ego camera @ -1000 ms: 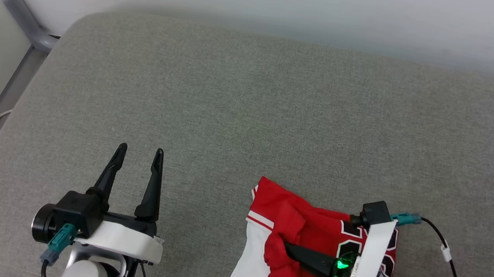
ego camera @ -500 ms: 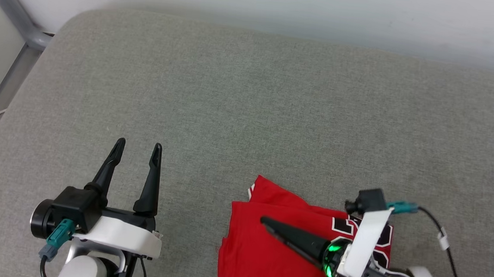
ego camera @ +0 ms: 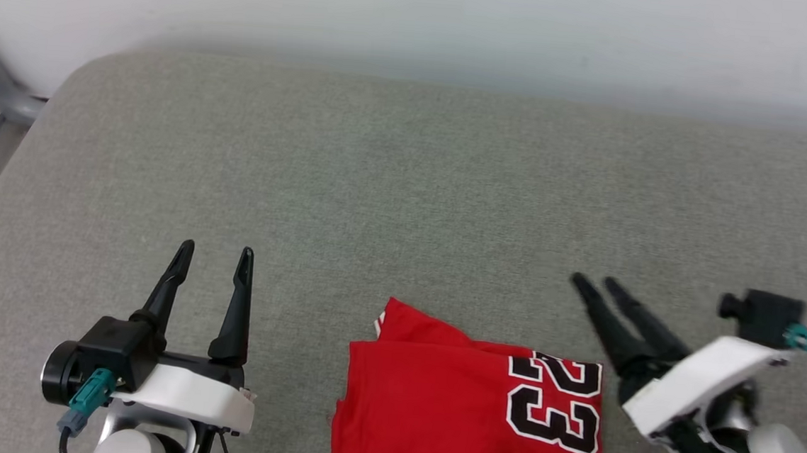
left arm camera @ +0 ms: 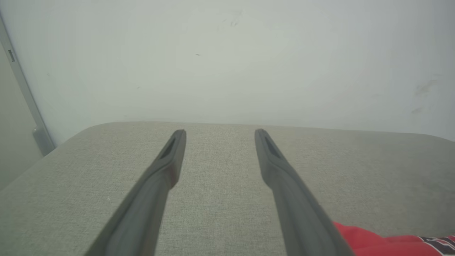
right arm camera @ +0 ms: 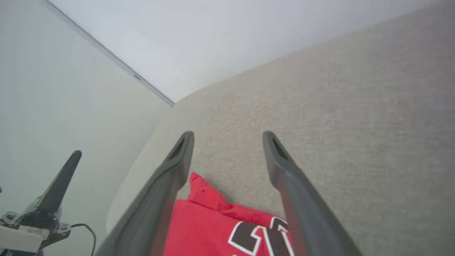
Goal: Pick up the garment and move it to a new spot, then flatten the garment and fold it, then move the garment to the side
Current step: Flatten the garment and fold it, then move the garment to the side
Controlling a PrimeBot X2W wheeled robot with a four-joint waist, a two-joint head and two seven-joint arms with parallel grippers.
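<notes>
1. the garment (ego camera: 433, 413) is a bright red jersey, folded into a compact, roughly rectangular packet.
2. a black "23" outlined in white faces up on its right part, turned sideways in the head view.
3. a red corner with a sliver of white trim pokes out past the fold's far left edge.
4. it lies flat on the grey padded surface (ego camera: 406, 184), its near end cut off by the head view's bottom edge.

The dark-fingered right gripper (ego camera: 593, 282) is off the bright red jersey garment (ego camera: 448, 407) now, open, just to its right.
</notes>
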